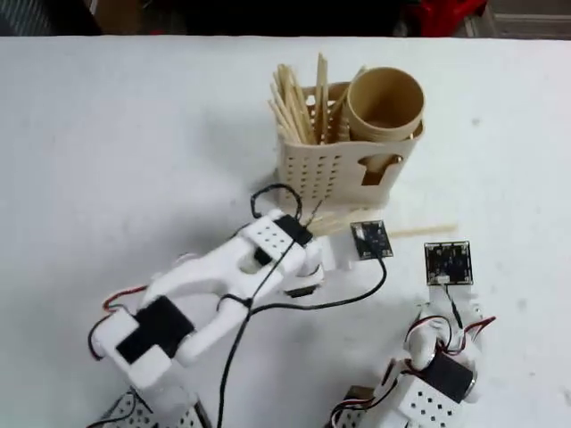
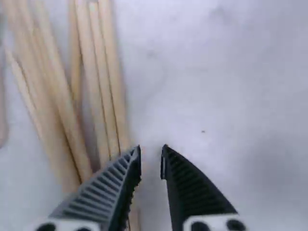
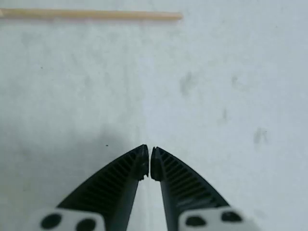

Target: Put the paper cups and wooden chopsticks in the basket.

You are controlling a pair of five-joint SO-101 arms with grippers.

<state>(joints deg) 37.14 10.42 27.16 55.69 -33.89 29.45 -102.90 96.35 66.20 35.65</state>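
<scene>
Where chopsticks [image 2: 96,96] lie: loose on counter [image 1: 107,134], beside basket [image 1: 330,174]; paper cup [image 1: 385,102] inside.
Left tool [image 2: 151,149]: narrow gap, empty, beside them.
Right tool [image 3: 149,147]: closed, empty.
Risk: narrow gap may push sticks aside, not grip.

The table [image 1: 107,134] lay bare across the left and upper left of the high view, and down its right edge. At upper centre the basket [image 1: 330,174] stood in the way, its mouth crowded by upright chopsticks [image 1: 299,102] and a cup [image 1: 385,102]. Just below it, loose sticks [image 1: 424,231] lay flat, one reaching rightward. The left arm [image 1: 214,281] and its cable [image 1: 354,300] crossed from lower left to centre. The right arm [image 1: 428,343] took the lower right, with a pocket of bare table between the two arms.
</scene>
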